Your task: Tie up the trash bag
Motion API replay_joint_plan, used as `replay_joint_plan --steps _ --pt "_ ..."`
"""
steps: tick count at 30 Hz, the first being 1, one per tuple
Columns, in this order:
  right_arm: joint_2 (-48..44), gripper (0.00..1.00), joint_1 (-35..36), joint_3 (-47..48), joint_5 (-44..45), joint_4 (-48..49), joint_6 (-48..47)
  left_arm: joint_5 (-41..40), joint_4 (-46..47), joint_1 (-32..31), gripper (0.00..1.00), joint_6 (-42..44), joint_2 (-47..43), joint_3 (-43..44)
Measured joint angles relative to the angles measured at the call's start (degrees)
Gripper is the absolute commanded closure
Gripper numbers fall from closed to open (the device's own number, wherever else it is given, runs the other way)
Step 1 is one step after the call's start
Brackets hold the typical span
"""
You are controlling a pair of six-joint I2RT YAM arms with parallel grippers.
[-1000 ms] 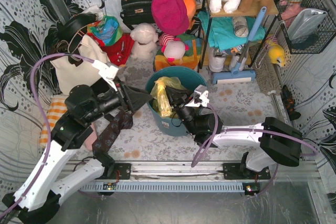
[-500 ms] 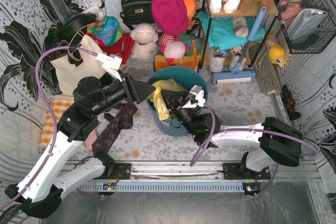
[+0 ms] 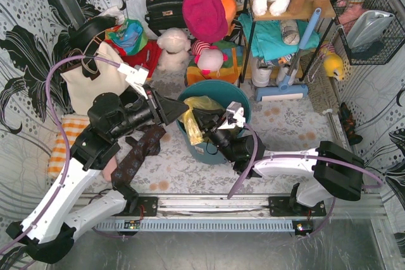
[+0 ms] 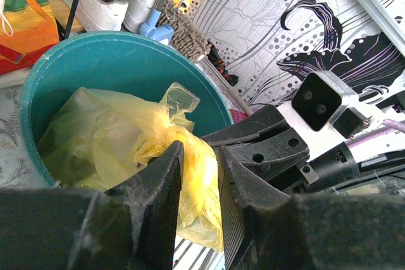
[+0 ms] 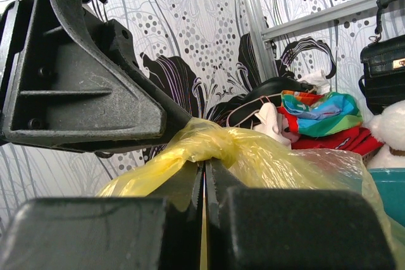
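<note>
Thin translucent yellow-green trash bag point(image 3: 193, 117) is sitting in the teal round plastic bucket point(image 3: 218, 86), its twisted neck stretching left from the right claw point(image 5: 204, 184), which is pinching it tight, into the left claw point(image 4: 200, 156), narrow jaws straddling it, grip unclear.

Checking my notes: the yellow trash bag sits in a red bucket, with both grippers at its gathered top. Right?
Not quite: the bucket is teal, not red, as the left wrist view shows. The trash bag does sit in it, with the left gripper and right gripper at its gathered top.
</note>
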Motion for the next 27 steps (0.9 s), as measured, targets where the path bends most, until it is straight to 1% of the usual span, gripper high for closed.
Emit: replay_joint_plan --steps 3,4,5,6,8,12,15,18,22,24,27 --pt "0.00 1.00 0.00 0.26 0.00 -0.46 0.00 0.26 0.02 0.00 0.49 -0.13 0.44 -0.02" --pt "0.00 1.00 0.00 0.31 0.00 -0.55 0.00 0.24 0.00 0.00 0.48 -0.22 0.55 -0.02" --pt "0.00 1.00 0.00 0.31 0.00 -0.59 0.02 0.22 0.02 0.00 0.49 -0.22 0.63 -0.02" --pt "0.00 1.00 0.00 0.31 0.02 -0.76 0.02 0.17 0.00 0.00 0.52 -0.26 0.70 -0.02" --pt "0.00 1.00 0.00 0.31 0.00 -0.96 0.02 0.04 -0.02 0.00 0.64 -0.22 0.81 -0.02" --pt "0.00 1.00 0.00 0.31 0.02 -0.96 0.02 0.24 0.00 0.00 0.79 -0.44 1.55 -0.02" --pt "0.00 1.00 0.00 0.31 0.02 -0.96 0.00 1.38 1.01 0.00 0.84 -1.01 2.23 -0.28" --pt "0.00 1.00 0.00 0.31 0.02 -0.96 0.02 3.48 2.91 0.00 0.84 -2.05 2.75 -0.98" --pt "0.24 1.00 0.00 0.57 0.02 -0.90 0.02 6.86 5.46 0.00 0.83 -3.69 4.17 -1.33" --pt "0.39 1.00 0.00 0.63 -0.02 -0.87 0.02 8.13 6.45 0.00 0.77 -4.22 4.79 -1.38" --pt "0.76 1.00 0.00 0.63 -0.72 -0.46 0.11 9.57 7.17 0.00 0.61 -4.55 5.18 -1.40"
